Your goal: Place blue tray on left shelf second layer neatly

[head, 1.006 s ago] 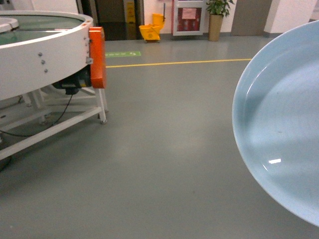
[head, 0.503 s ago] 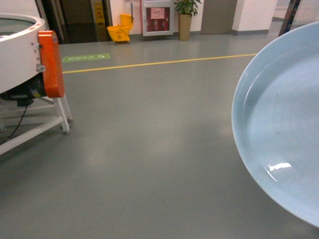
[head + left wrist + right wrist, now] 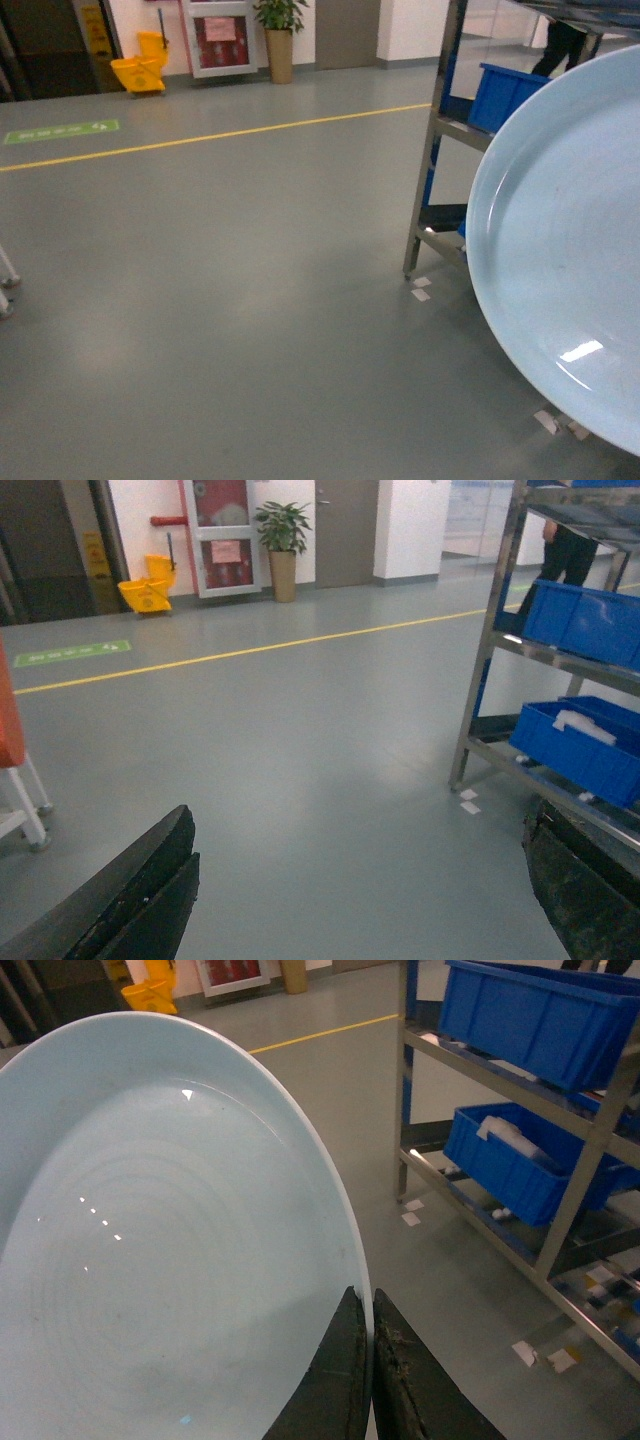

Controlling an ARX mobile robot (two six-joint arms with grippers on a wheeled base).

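Item, in my right claw (image 3: 370,1320): the blue tray (image 3: 150,1260), rim pinched between the two fingers, held up on the right, clear of the steel shelf (image 3: 435,150) beside it. Item, my left claw (image 3: 350,900): fingers spread wide, grasping nothing. Bare grey floor (image 3: 220,280) stretches leftward (blue crates (image 3: 540,1020) occupy the shelf tiers).

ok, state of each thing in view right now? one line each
blue tray: held up off the floor, rim pinched by right pincer
left pincer: open, empty
steel rack: standing on floor, blue crates on its tiers
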